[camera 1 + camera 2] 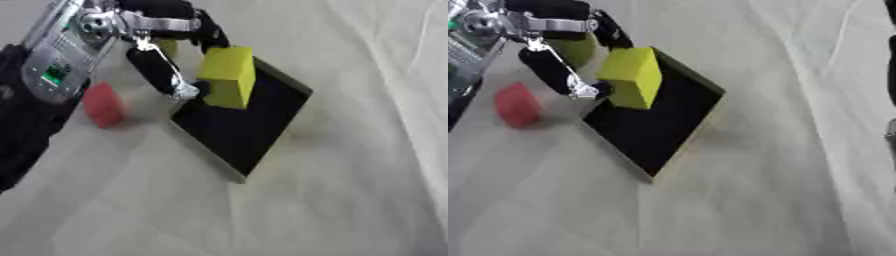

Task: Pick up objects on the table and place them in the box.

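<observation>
The left hand pinched the yellow block between its fingers, holding it over the black box near that box's 11 o'clock corner. A good release would have meant carrying it toward the box's middle before letting go. A red block lay on the white cloth at the box's 9 o'clock, clear of the way; the right hand just showed at the right edge of view

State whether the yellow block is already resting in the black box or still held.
Held: the left hand grips the yellow block above the black box, whose visible floor is bare.
</observation>
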Robot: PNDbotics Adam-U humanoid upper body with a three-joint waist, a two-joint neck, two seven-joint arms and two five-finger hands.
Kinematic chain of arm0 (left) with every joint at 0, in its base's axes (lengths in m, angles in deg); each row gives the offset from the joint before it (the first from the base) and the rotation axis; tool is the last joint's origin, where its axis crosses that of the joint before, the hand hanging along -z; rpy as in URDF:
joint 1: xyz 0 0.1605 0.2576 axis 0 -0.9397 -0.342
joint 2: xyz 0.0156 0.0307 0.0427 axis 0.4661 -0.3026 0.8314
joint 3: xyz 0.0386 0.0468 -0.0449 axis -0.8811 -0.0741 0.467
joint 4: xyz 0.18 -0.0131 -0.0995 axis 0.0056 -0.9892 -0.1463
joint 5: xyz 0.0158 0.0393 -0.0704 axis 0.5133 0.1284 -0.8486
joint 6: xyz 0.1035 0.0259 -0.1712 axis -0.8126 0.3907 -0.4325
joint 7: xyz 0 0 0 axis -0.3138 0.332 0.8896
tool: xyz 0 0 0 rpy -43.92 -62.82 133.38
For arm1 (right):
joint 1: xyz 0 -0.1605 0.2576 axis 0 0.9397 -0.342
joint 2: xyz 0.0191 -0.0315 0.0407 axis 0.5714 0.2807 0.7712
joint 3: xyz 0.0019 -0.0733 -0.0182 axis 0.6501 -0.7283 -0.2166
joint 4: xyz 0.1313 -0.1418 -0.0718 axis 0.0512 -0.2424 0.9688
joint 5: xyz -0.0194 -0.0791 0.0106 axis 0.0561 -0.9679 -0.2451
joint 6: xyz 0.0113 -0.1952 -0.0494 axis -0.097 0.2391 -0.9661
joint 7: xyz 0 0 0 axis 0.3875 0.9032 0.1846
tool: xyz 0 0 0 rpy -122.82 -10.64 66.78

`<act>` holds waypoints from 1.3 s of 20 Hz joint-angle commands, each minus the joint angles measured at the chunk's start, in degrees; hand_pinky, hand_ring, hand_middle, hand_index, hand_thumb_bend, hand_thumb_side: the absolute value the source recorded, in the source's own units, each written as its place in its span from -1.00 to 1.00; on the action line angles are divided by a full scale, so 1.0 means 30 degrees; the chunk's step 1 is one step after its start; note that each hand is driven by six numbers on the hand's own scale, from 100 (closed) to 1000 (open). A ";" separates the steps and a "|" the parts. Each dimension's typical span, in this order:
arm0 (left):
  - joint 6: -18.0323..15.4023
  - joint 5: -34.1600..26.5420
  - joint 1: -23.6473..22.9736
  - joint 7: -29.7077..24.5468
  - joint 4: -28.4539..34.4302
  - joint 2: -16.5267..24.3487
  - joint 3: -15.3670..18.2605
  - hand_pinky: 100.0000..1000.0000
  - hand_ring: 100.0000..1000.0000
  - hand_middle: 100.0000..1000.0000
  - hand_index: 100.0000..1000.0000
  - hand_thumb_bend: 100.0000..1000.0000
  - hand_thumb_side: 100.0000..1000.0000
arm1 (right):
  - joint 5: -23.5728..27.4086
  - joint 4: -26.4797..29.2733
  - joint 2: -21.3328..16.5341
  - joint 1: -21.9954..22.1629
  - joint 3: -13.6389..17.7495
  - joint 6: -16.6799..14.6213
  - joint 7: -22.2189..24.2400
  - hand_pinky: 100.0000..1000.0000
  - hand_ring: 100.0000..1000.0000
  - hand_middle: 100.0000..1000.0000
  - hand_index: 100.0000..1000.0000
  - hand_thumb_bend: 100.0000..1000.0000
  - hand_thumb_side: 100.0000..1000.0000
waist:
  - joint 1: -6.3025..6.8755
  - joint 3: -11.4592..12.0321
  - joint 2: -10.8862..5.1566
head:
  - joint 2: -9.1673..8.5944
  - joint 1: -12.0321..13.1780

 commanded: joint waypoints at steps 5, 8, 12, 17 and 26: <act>-0.1132 0.1633 -0.0075 0.0016 -0.1225 -0.0363 -0.0389 0.62 0.52 0.27 0.63 -0.36 -0.39 | 0.0136 0.0385 -0.0089 -0.0239 0.0097 0.0035 0.0059 0.64 0.72 0.37 0.50 -1.00 0.26 | 0.0259 -0.0103 -0.0382 | 0.0127 -0.0005; -0.1450 0.1845 -0.0221 0.0009 -0.1645 -0.0526 -0.0456 0.66 0.57 0.34 0.69 -0.28 -0.30 | 0.0157 0.0385 -0.0051 -0.0286 0.0110 0.0084 0.0033 0.64 0.72 0.36 0.50 -1.00 0.26 | 0.0306 -0.0121 -0.0322 | 0.0201 -0.0085; -0.1649 0.2004 -0.0318 0.0188 -0.1965 -0.0662 -0.0410 0.68 0.59 0.37 0.72 -0.22 -0.24 | 0.0162 0.0385 -0.0026 -0.0285 0.0110 0.0107 0.0021 0.64 0.72 0.36 0.50 -1.00 0.26 | 0.0323 -0.0144 -0.0301 | 0.0253 -0.0136; -0.2072 0.1839 -0.0434 -0.0312 -0.2211 -0.0603 -0.0237 0.93 0.80 0.55 0.87 0.22 0.02 | 0.0169 0.0385 -0.0038 -0.0254 0.0134 0.0120 0.0007 0.64 0.72 0.36 0.50 -1.00 0.26 | 0.0391 -0.0086 -0.0322 | 0.0442 -0.0221; -0.1599 0.0318 -0.0381 0.0272 0.0670 0.0541 0.0761 0.87 0.76 0.52 0.84 -0.03 0.02 | 0.0065 0.0385 -0.0088 0.0027 0.0130 0.0275 0.0065 0.64 0.72 0.36 0.50 -1.00 0.26 | 0.0457 0.0201 -0.0414 | 0.0537 -0.0361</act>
